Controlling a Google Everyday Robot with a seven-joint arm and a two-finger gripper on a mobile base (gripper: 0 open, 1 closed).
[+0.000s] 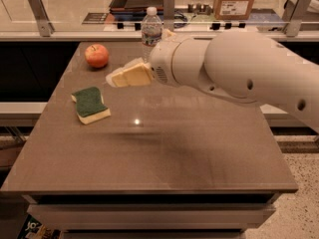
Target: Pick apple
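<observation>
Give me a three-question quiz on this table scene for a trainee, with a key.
1. True or false: the gripper holds the apple.
2. Which thing lies nearest the table's front edge? A) apple B) green sponge C) water bottle
3. Where is the gripper relative to the apple?
Key: 1 false, the apple sits on the table. 2 B. 3 Above the table, apart from the apple, on the side toward the water bottle and nearer the camera.
</observation>
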